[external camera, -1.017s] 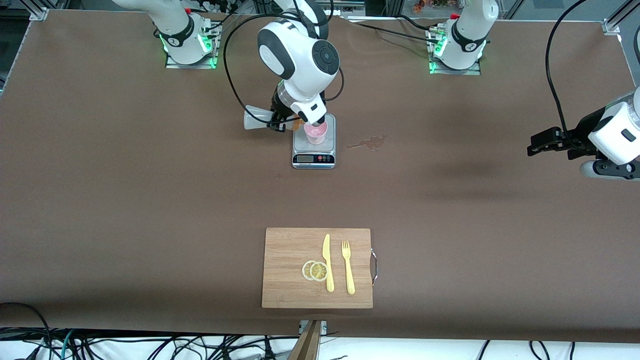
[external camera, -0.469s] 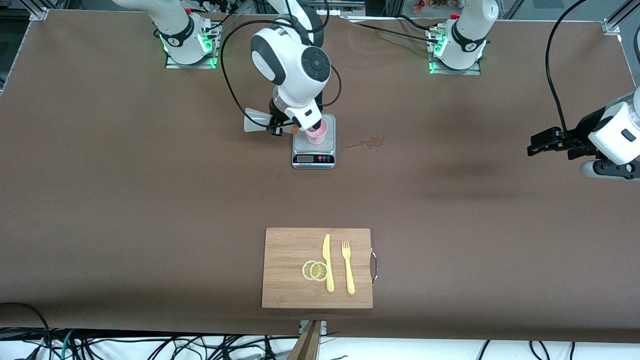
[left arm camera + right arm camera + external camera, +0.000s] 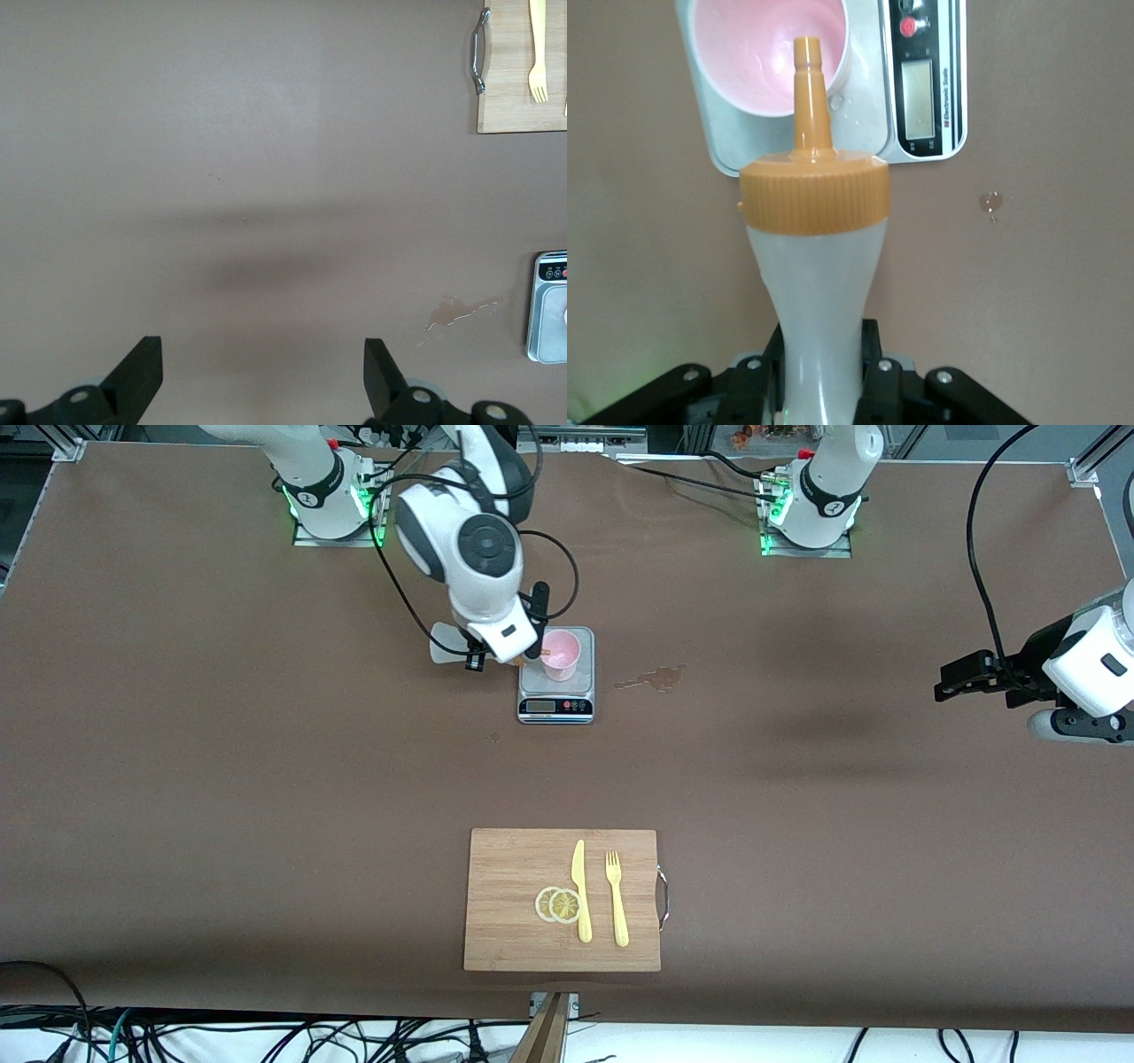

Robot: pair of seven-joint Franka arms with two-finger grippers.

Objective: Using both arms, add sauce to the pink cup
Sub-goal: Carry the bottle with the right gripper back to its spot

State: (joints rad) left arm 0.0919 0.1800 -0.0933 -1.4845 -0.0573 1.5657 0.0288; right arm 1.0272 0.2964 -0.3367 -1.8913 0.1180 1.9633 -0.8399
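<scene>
The pink cup [image 3: 561, 654] stands on a small digital scale [image 3: 555, 691]. My right gripper [image 3: 477, 658] is shut on the sauce bottle [image 3: 446, 644] and holds it tipped on its side beside the scale, its orange nozzle by the cup's rim. In the right wrist view the fingers [image 3: 877, 376] clamp the whitish bottle [image 3: 819, 283], and the nozzle tip points over the cup [image 3: 757, 53], whose inside shows pink. My left gripper [image 3: 961, 676] waits open and empty over bare table at the left arm's end, as its wrist view [image 3: 261, 372] shows.
A wooden cutting board [image 3: 509, 859] lies near the front camera with a yellow knife [image 3: 580, 890], a yellow fork [image 3: 617, 899] and lemon slices [image 3: 558, 904]. A wet stain [image 3: 654, 679] marks the table beside the scale, toward the left arm's end.
My right gripper has turned almost in place with the bottle. The wrist no longer covers the cup, which now shows whole. The left arm has not moved.
</scene>
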